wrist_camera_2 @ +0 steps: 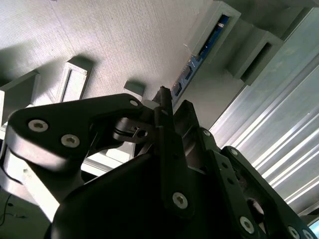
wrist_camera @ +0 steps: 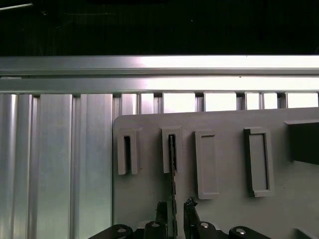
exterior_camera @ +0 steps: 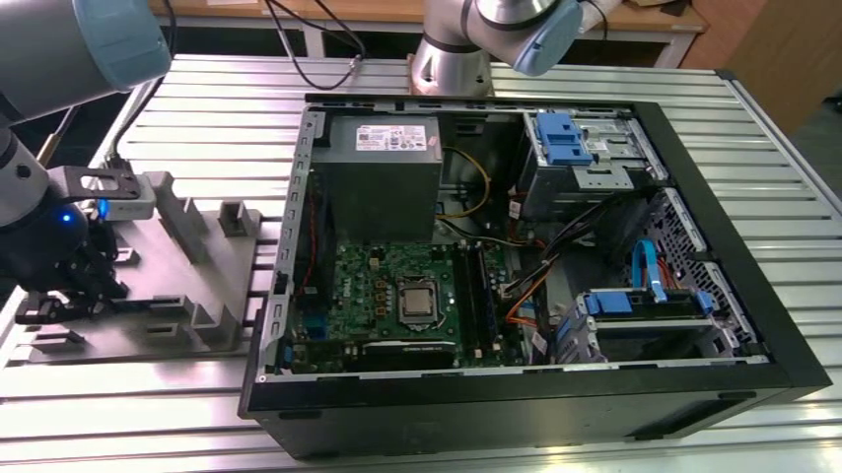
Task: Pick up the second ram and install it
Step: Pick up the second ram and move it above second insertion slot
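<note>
Our gripper [wrist_camera: 175,205], jaws narrowly apart, straddles the second ram [wrist_camera: 173,174] standing on edge in its grey holder [wrist_camera: 149,199], so we judge the pick-up in hand, calling for a centred, firm squeeze.

second ram [wrist_camera: 172,169]: thin dark stick, edge-on
pose: standing on long edge
location: in grey holder [wrist_camera: 144,199] narrow slot

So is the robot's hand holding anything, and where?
No. The black hand is around the middle of the thin dark memory stick, sitting in the grey slotted holder.
</note>
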`<state>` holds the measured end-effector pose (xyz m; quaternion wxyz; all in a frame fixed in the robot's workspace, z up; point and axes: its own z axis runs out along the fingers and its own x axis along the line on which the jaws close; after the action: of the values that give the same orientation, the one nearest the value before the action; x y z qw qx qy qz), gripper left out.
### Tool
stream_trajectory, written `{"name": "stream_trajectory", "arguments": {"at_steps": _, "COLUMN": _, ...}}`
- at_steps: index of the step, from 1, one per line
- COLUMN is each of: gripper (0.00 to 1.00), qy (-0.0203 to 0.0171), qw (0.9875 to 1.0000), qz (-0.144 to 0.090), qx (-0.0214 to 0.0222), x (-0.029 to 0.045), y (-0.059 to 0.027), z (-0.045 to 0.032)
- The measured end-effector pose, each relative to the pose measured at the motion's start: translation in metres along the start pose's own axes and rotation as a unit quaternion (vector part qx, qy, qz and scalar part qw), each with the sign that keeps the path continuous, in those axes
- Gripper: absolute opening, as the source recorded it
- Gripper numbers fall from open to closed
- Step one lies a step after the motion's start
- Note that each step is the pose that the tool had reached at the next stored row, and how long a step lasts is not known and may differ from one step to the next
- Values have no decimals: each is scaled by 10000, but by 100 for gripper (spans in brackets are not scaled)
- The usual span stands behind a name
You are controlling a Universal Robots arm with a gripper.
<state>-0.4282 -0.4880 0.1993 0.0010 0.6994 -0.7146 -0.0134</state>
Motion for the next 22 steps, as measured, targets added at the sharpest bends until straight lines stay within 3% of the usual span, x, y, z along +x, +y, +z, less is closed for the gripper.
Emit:
{"name": "stream_trajectory", "arguments": {"at_steps": 8, "gripper": 25, "qy": -1, "qw": 10000, "qz": 0, "qx": 0, "x": 0, "y": 0, "z": 1}}
{"name": "stream_trajectory", "arguments": {"at_steps": 9, "gripper": 19, "qy": 0, "qw": 10000, "qz": 0, "qx": 0, "x": 0, "y": 0, "z": 1}}
{"name": "stream_trajectory", "arguments": {"at_steps": 22, "gripper": 19, "qy": -1, "qw": 10000, "qz": 0, "qx": 1, "x": 0, "y": 0, "z": -10}}
